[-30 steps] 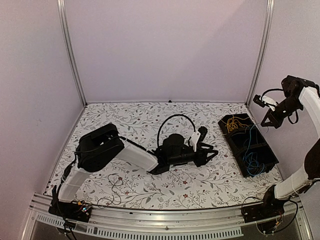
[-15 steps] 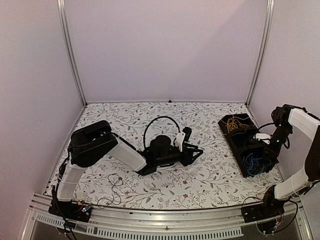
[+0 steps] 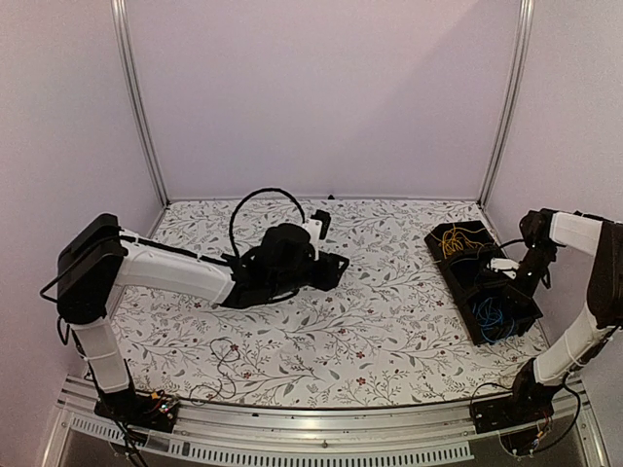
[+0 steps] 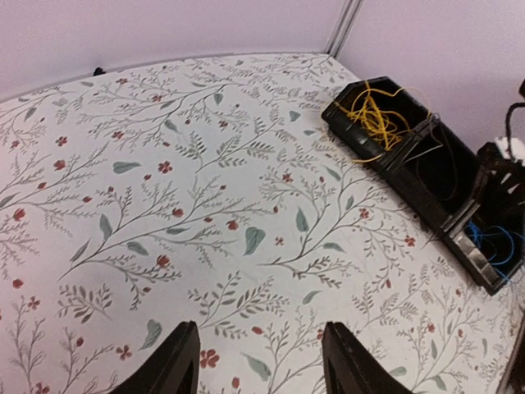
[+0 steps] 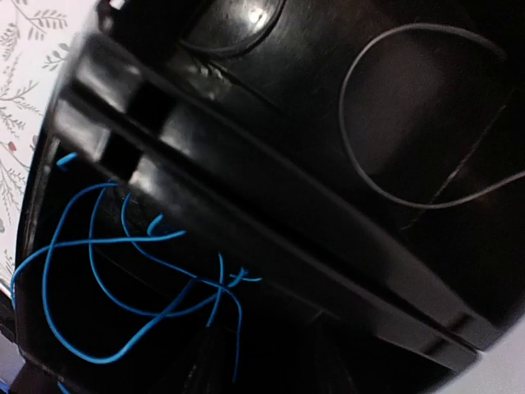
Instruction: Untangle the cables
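1. Three lots of cables sit in the black tray (image 4: 390,168) at the right side of the desk (image 3: 389,331). The yellow cables (image 4: 373,115) are in the far compartment, a dark cable (image 5: 426,123) is in the middle one, and the blue cables (image 5: 123,279) are in the near one. A divider (image 5: 271,189) stands between the dark and the blue.
2. We judge them very light, soft and springy. They lie in loose loops rather than flat, so a tug on one strand would likely drag its whole bunch along.
3. We think the best hold is a single strand pinched where a loop lifts off the tray floor. The blue loops cross one another, so an outer loop or a free end looks safer than the crossing.
4. Our left fingers (image 4: 176,365) stand wide apart with nothing between them, above bare desk well apart from the tray.
5. Our right fingers (image 3: 511,279) hang over the tray at about its near compartment. They stand partly open, but we cannot tell whether they touch any strand.
6. The compartments are narrow with steep walls, and the right side wall (image 3: 565,146) is near the tray, so room is tight there. The broad stretch of desk to the tray's left looks the easier way to draw a strand out, though our left arm (image 3: 175,272) reaches across part of it.
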`<state>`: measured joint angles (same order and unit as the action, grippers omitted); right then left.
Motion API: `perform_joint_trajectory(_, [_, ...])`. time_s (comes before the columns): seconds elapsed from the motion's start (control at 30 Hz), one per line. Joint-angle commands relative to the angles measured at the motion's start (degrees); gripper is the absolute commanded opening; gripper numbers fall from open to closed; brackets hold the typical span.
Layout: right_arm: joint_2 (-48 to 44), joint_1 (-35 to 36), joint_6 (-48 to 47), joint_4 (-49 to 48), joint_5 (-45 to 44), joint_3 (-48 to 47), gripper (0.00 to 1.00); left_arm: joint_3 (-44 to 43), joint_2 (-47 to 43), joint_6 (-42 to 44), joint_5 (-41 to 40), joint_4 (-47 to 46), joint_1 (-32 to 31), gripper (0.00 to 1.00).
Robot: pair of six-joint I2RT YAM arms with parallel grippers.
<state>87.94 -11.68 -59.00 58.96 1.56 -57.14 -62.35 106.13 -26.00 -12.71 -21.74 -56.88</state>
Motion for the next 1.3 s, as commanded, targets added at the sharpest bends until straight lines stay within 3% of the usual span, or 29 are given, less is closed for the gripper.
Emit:
perform_joint_trajectory(0.0, [-6.5,0.0,-2.2,6.5,1.7,-8.3,0.50,0.9,-5.8,-6.5,-11.3,30.3,1.0,0.56])
perform_joint_trajectory(0.1, [-10.4,1.3,-2.9,6.3,2.9,-10.5,0.59,2.1,-9.3,-12.7,-12.4,42.9,1.6,0.57])
perform_joint_trajectory(0.2, [-11.1,3.8,0.1,4.3,3.8,-11.6,0.61,4.8,-13.2,-20.7,-11.0,53.5,1.6,0.55])
perform_joint_trajectory(0.33, [-11.3,8.7,3.9,0.2,8.7,-12.2,0.62,11.1,-19.6,-29.6,-6.1,60.3,1.3,0.49])
perform_joint_trajectory(0.43, [-11.4,13.3,4.9,-2.1,13.2,-13.3,0.62,14.0,-23.0,-30.9,-4.9,63.5,0.6,0.47])
perform_joint_trajectory(0.63, [-8.4,19.5,6.8,-2.9,25.3,-16.4,0.62,14.4,-24.4,-27.4,-5.2,70.3,-0.2,0.55])
perform_joint_trajectory(0.87, [-5.3,26.3,8.2,-6.3,25.1,-13.3,0.63,12.2,-19.6,-18.3,-6.3,73.7,-0.2,0.54])
perform_joint_trajectory(1.07, [-4.0,27.5,8.5,-7.6,26.4,-12.6,0.63,11.2,-17.0,-12.7,-5.7,72.7,-0.2,0.42])
perform_joint_trajectory(1.27, [-3.1,28.6,9.4,-9.0,27.8,-11.7,0.62,9.0,-16.2,-7.7,-3.3,70.1,-0.2,0.06])
